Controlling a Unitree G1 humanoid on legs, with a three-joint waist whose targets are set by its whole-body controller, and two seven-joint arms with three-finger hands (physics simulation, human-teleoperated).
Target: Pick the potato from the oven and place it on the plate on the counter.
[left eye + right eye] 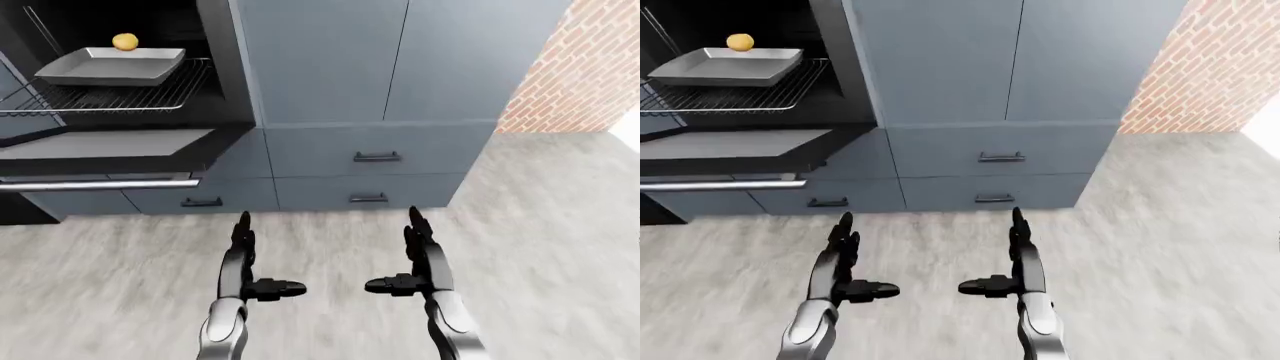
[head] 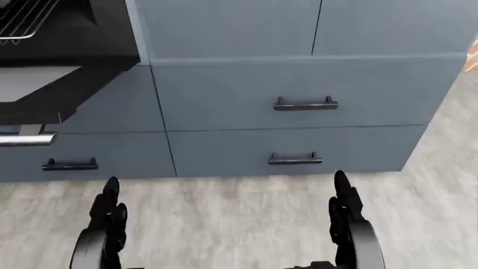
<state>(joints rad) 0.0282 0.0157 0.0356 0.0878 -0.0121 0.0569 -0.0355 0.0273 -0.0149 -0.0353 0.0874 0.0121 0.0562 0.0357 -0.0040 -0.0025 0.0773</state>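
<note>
One yellow potato (image 1: 125, 42) (small, round) in tray (image 1: 110, 66).

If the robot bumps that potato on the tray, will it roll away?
Probably a bit. The potato looks round and smooth, so a nudge could set it rolling. It sits on the tray, whose raised rim would likely stop it. It looks small and firm, so a hand could likely lift it easily.

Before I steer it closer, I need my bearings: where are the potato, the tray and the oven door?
potato (image 1: 125, 42), left-eye view, middle of its yellow body.
tray (image 1: 110, 71), left-eye view, its near grey wall.
oven door (image 1: 100, 144), left-eye view, its open inner face.
</note>
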